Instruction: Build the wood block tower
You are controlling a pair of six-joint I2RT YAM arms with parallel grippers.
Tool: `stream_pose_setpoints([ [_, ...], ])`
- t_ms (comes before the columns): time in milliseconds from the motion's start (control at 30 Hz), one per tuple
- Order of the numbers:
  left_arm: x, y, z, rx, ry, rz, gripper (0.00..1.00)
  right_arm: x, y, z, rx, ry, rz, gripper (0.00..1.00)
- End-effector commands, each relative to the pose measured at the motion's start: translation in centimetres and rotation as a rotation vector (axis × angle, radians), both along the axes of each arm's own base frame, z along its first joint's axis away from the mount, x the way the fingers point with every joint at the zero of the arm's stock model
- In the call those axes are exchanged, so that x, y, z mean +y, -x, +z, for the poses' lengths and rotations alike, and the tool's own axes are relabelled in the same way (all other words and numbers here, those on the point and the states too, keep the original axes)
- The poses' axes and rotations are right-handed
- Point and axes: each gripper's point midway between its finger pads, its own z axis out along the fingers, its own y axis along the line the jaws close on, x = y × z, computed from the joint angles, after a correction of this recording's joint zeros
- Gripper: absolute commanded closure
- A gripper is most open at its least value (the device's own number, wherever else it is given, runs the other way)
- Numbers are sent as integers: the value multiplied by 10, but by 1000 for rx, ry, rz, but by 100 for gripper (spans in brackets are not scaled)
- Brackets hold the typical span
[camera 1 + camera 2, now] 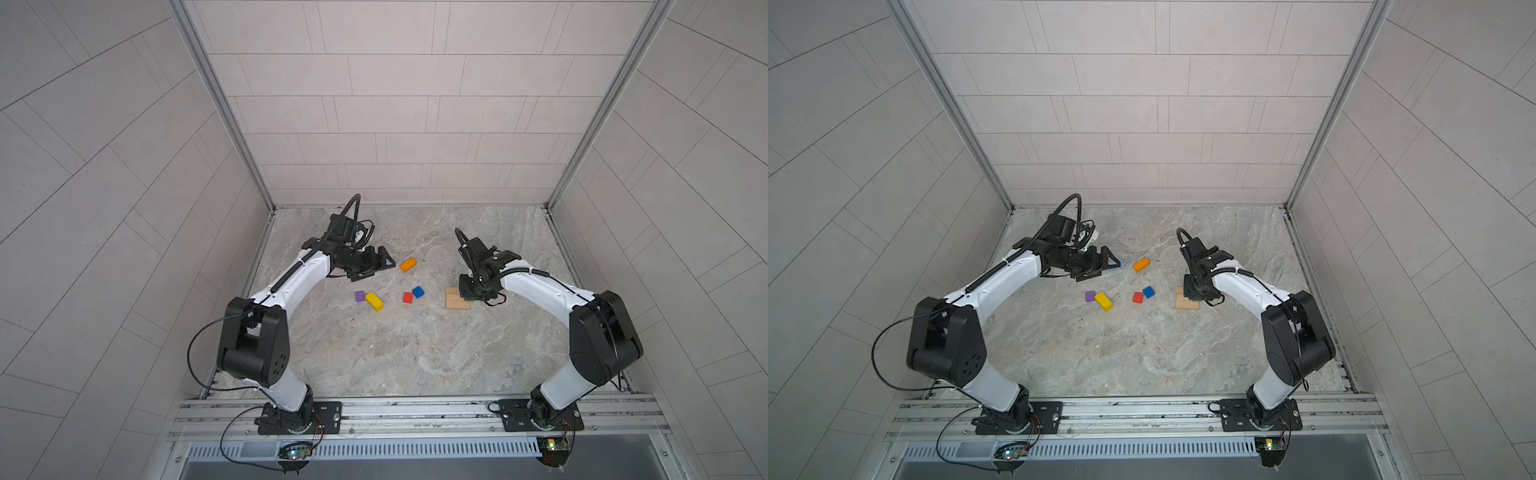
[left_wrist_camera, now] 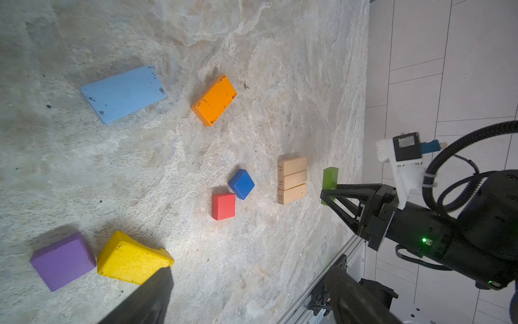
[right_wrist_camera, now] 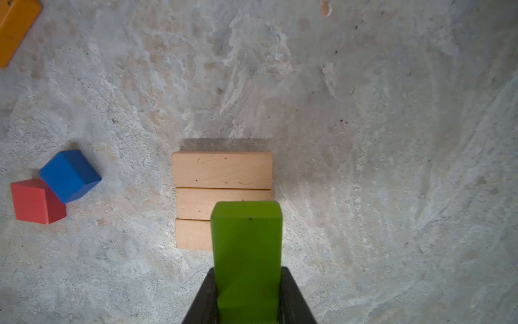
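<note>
Pinching the green brick [image 3: 246,246] by one end, the right jaws are pressed against its two long sides. The free end pokes out over the three tan bars [image 3: 221,171], which lie flat, side by side and touching, as a square on the counter [image 1: 415,353]. Right wrist view: the brick overlaps the two bars on the jaws' side. Left wrist view: a gap shows between brick [image 2: 330,176] and bars, so no contact. Both top views: the brick is hidden under the right wrist, and only part of the bars [image 1: 455,305] shows. The left jaws are spread wide with nothing between them, held above the counter. The light-blue brick lies flat just ahead of them; it shows as a sliver past the tips in a top view [image 1: 1121,263] and whole in the left wrist view [image 2: 123,94]. Loose on the counter: orange brick [image 1: 408,264]; red cube [image 1: 407,297] touching the blue cube [image 1: 418,292] at a corner; purple cube [image 1: 360,296] just beside the yellow brick [image 1: 374,301]. Writing, left wrist view only: the bar ends are stamped "29" and "31"; the middle stamp is unclear, 85 or 58.
</note>
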Motion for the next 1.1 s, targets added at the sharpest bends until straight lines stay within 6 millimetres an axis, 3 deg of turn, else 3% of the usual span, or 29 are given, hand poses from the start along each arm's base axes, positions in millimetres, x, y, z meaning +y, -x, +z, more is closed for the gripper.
stream_pose_setpoints([
  [0, 0, 2, 13, -43, 19, -1, 8, -1, -3, 1, -34, 6, -34, 82],
  [1067, -1, 3, 9, -32, 19, -3, 8, 8, -7, -35, -3, 31, -51, 82],
])
